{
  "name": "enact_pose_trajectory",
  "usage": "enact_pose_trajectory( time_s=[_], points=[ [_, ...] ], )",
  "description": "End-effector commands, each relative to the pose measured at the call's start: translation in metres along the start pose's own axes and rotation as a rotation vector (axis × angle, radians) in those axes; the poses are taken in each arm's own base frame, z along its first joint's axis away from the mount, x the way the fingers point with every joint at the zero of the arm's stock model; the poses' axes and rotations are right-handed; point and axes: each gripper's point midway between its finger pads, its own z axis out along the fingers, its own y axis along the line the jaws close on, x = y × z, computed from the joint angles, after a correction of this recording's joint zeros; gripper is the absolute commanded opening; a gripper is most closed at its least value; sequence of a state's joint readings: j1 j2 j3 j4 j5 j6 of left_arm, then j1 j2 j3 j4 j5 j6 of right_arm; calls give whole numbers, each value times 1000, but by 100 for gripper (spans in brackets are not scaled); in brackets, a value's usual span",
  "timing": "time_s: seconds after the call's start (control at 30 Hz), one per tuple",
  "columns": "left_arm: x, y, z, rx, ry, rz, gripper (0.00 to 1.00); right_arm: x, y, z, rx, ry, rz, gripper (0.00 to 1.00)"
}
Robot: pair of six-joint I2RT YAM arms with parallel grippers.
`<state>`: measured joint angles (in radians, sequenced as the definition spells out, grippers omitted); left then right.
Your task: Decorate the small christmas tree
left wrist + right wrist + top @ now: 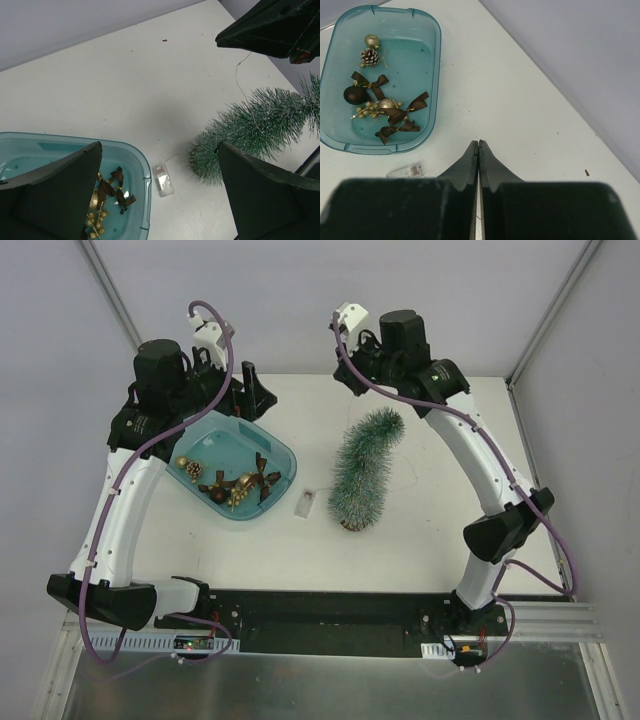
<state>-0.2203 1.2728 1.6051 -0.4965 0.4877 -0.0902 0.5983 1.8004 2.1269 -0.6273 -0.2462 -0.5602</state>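
Note:
The small christmas tree [362,472] stands mid-table on its brown base, bristly and frosted green; it also shows in the left wrist view [250,130]. A thin light wire [239,82] lies on the table beside the tree. A clear battery box [305,504] lies left of the tree's base. My right gripper [478,145] is shut, held high behind the tree, holding nothing. My left gripper [159,150] is open and empty, above the far edge of the teal tray [285,455].
The teal tray [434,60] holds a pine cone [369,57], a gold ball [371,40], a dark ball [352,95], brown bows [395,116] and gold berries. The battery box [164,180] lies between the tray and the tree. Grey walls enclose the table at the back and sides.

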Motion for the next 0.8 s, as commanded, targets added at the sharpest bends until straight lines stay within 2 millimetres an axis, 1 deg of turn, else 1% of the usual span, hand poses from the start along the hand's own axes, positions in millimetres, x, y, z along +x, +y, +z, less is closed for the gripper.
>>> enact_pose_trajectory(
  time_s=[0.0,0.1,0.13,0.17,0.23,0.27,0.3,0.33,0.4,0.43,0.47,0.5,0.53,0.57,0.77],
  points=[
    [-6,-7,-6,31,-27,3,99,-7,-7,-9,-44,-64,100,1],
    [-5,-8,-7,35,-25,4,99,2,-16,-15,-29,-82,138,1],
    [-5,-9,-7,38,-24,6,99,4,-20,-19,-23,-90,153,1],
    [-6,-10,-8,40,-27,7,99,11,-21,-21,-25,-84,170,1],
    [-6,-10,-8,43,-26,7,99,18,-25,-31,-9,-94,199,1],
    [-5,-10,-8,45,-25,6,99,26,-27,-35,3,-90,219,1],
    [-5,-10,-8,45,-25,6,99,27,-27,-42,12,-106,228,1],
    [-4,-10,-8,46,-23,4,99,35,-27,-46,28,-106,243,1],
    [-3,-11,-6,52,-18,-1,99,39,-26,-60,69,-135,256,1],
    [-4,-11,-7,54,-21,-1,99,46,-26,-65,85,-141,271,1],
    [-4,-12,-7,55,-21,-3,99,45,-25,-72,100,-162,275,1],
    [-4,-12,-7,58,-20,-4,99,51,-23,-76,112,-165,285,1],
    [-4,-13,-8,58,-21,-5,99,51,-22,-83,125,-181,293,1],
    [-3,-13,-8,61,-18,-6,99,54,-19,-86,129,-187,303,1],
    [-2,-15,-11,63,-22,-7,99,58,-7,-110,153,-240,362,2]
  ],
)
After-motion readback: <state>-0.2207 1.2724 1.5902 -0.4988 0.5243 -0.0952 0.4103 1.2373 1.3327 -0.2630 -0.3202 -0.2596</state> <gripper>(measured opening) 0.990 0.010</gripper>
